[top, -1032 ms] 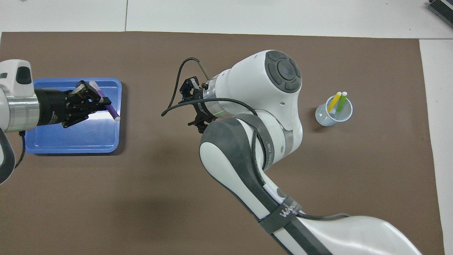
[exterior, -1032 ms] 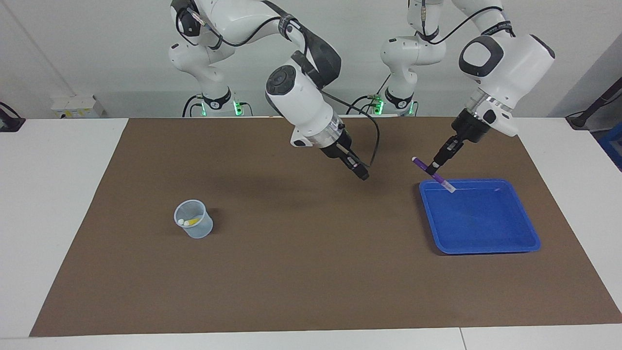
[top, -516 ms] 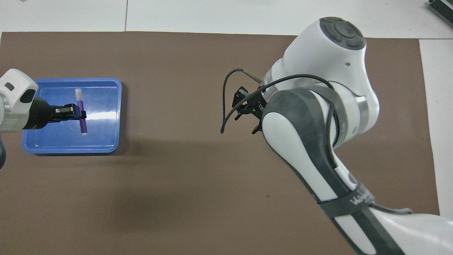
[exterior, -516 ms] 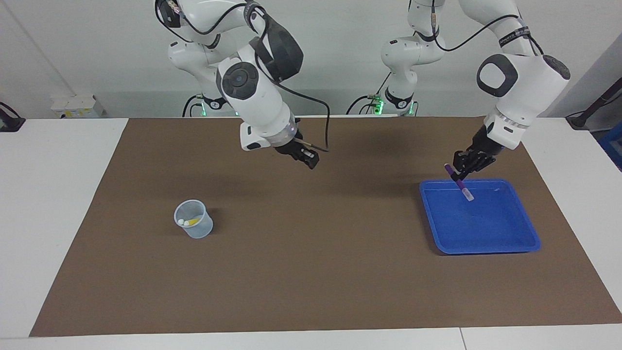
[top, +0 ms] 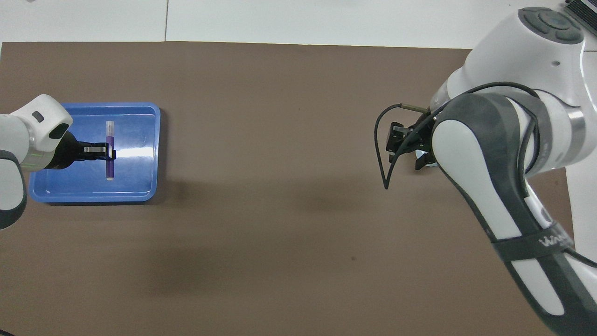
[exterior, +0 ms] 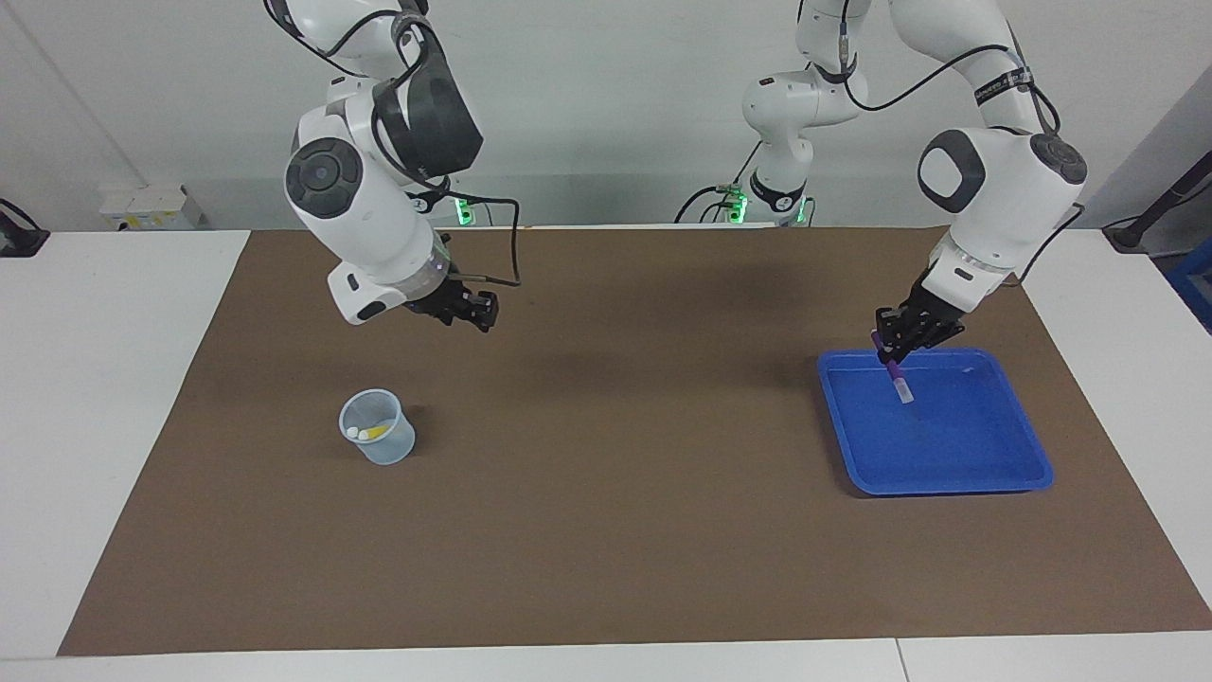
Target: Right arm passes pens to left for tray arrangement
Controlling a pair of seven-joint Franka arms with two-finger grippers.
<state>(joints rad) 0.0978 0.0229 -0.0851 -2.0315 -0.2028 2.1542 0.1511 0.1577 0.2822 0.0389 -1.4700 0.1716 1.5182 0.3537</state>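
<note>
Covering most of a white table (exterior: 123, 398): brown mat (exterior: 606, 530); pale wall at 12 o'clock. Clear cup (exterior: 378, 427) holding yellow pen (exterior: 377, 432). Left gripper (exterior: 894, 351) clamped on purple pen (exterior: 892, 368), tilted over blue tray (exterior: 947, 469). Right gripper (exterior: 481, 313) aloft near cup, empty, fingers unreadable.

Purple pen (exterior: 891, 364) tilted above the blue tray (exterior: 985, 474); two more (yellow (exterior: 376, 432), one unclear) in cup (exterior: 393, 450).
</note>
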